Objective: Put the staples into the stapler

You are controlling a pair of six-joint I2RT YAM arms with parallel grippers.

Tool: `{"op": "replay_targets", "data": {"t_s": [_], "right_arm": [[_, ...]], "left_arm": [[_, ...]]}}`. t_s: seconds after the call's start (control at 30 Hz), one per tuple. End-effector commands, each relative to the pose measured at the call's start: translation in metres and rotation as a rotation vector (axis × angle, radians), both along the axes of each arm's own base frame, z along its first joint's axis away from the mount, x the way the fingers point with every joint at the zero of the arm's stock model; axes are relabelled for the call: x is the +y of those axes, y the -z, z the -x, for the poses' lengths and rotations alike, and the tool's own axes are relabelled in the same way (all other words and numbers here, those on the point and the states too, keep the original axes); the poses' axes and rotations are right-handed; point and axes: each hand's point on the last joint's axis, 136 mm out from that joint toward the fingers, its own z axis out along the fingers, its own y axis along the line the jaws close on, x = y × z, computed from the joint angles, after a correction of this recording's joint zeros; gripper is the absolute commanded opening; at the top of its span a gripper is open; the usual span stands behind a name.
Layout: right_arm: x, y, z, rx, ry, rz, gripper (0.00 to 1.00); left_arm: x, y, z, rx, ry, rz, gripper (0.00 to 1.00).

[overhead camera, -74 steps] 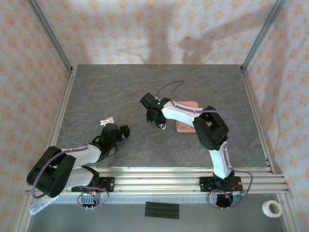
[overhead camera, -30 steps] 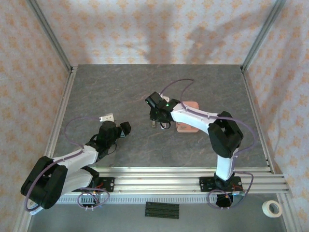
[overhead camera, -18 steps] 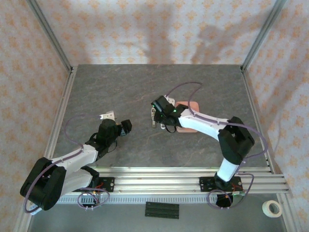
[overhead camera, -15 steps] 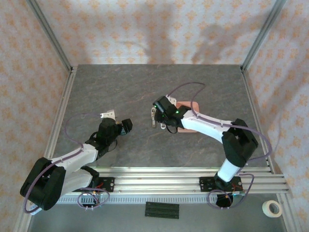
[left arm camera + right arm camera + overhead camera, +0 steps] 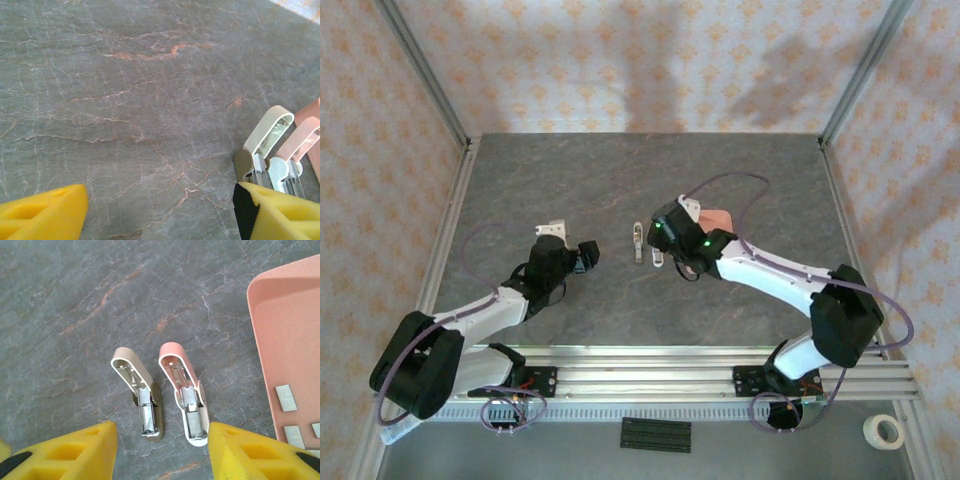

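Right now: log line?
left pincer open, empty | right pincer open, empty | pink stapler open on table | staples in tray

On my feed the table (image 5: 65, 285) is grey with rusty orange veins. One stapler (image 5: 185, 392) is pale pink, the other stapler (image 5: 140, 390) cream. The staples (image 5: 286, 397) are grey, the tray (image 5: 285, 315) salmon pink, the fingers (image 5: 70, 450) yellow, the walls (image 5: 620, 60) cream with an orange floral print.

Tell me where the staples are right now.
In the right wrist view, the staples lie flat inside the salmon-pink tray at the lower right edge, just right of the opened pink stapler.
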Motion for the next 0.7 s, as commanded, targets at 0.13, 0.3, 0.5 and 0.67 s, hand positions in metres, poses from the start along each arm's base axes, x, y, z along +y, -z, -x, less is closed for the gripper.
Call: {"op": "replay_targets", "data": {"t_s": [0.13, 0.3, 0.5, 0.67], "right_arm": [[-0.019, -0.021, 0.000, -0.118, 0.058, -0.015, 0.55], [-0.021, -0.023, 0.001, -0.131, 0.050, -0.014, 0.58], [-0.024, -0.030, 0.003, -0.169, 0.046, -0.041, 0.60], [-0.029, -0.037, 0.007, -0.231, 0.035, -0.061, 0.62]], "left_arm": [[-0.020, -0.018, -0.018, -0.073, 0.114, -0.008, 0.78], [-0.029, -0.019, -0.024, -0.086, 0.157, -0.017, 0.78], [-0.039, -0.020, -0.029, -0.093, 0.213, -0.025, 0.79], [-0.041, -0.016, -0.033, -0.090, 0.229, -0.042, 0.81]]}}
